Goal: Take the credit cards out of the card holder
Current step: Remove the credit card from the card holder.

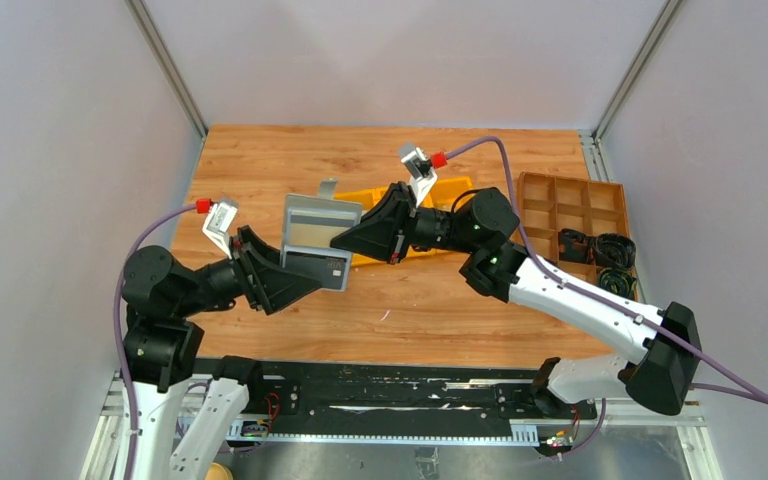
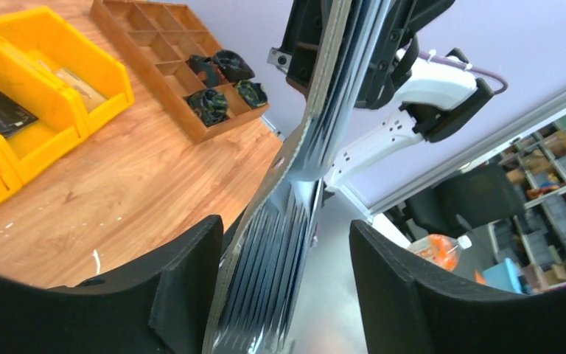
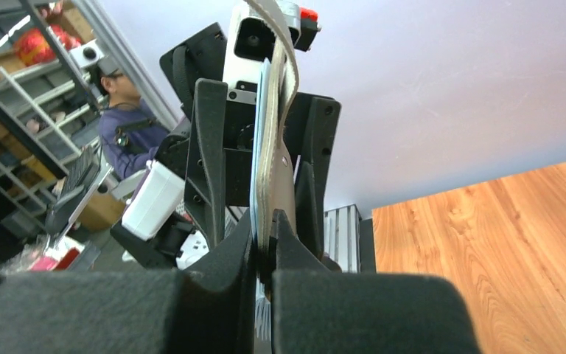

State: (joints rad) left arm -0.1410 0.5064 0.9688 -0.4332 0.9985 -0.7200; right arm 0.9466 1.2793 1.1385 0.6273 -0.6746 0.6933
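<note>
Grey card holder (image 1: pixel 320 224) clenched in right jaws; left jaws spread around it.

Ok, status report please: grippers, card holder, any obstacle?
Right gripper shut on card holder, held above table. Left gripper open around its lower half. Cards inside. Nothing blocking.
</note>
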